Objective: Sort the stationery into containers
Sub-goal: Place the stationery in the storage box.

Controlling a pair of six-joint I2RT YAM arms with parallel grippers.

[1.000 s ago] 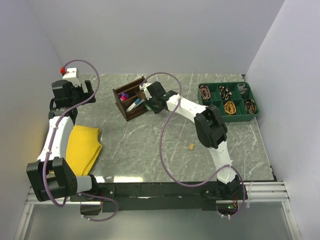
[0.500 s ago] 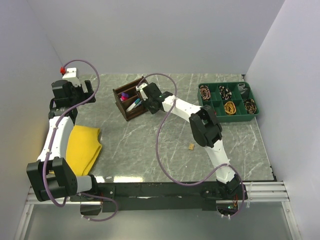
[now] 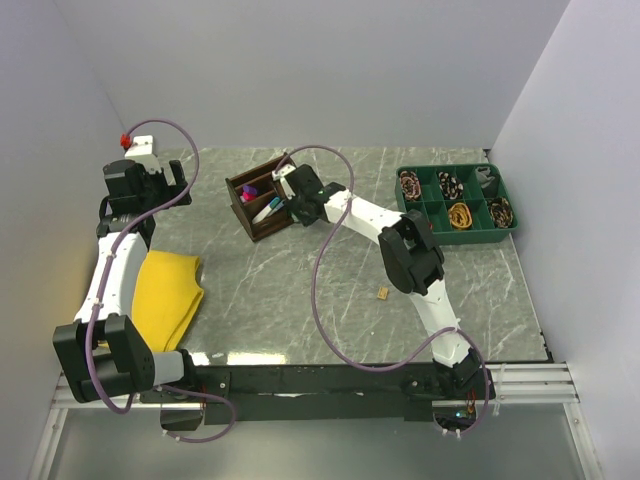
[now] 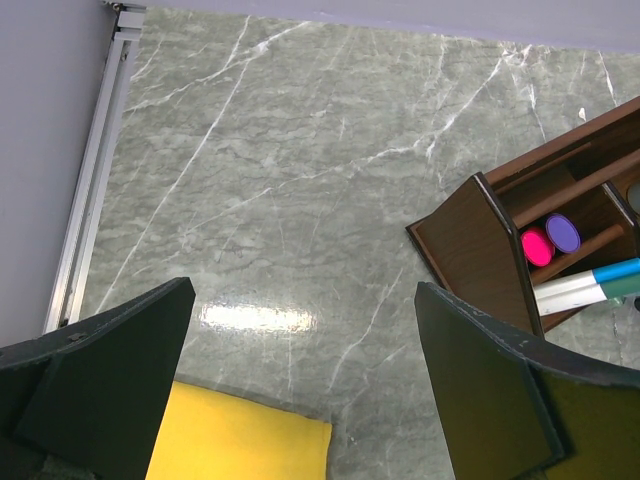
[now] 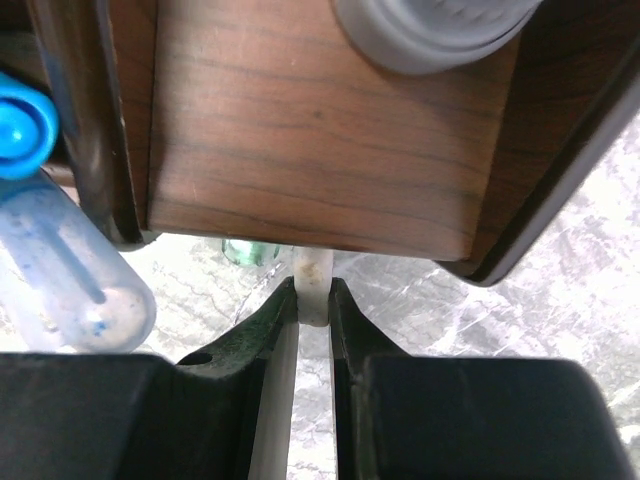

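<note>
The dark brown wooden organiser (image 3: 262, 205) stands at the table's back centre. It holds pink (image 4: 538, 246) and purple (image 4: 563, 232) markers and a white pen (image 4: 588, 289). My right gripper (image 3: 291, 196) is against the organiser's right end, shut on a thin white pen-like stick (image 5: 314, 283) just below the wooden wall (image 5: 320, 130). A blue-capped clear cylinder (image 5: 62, 262) lies left of the fingers. A pale-green piece (image 5: 250, 250) peeks from under the wall. A tan eraser (image 3: 383, 293) lies on the table. My left gripper (image 4: 302, 290) hangs open over bare table at the far left.
A green tray (image 3: 432, 202) with coiled items sits at the back right. A yellow cloth (image 3: 170, 295) lies under the left arm. White walls enclose the table on three sides.
The right arm moved slightly left, bringing its gripper closer against the organiser, then held still. The left arm has not moved.
</note>
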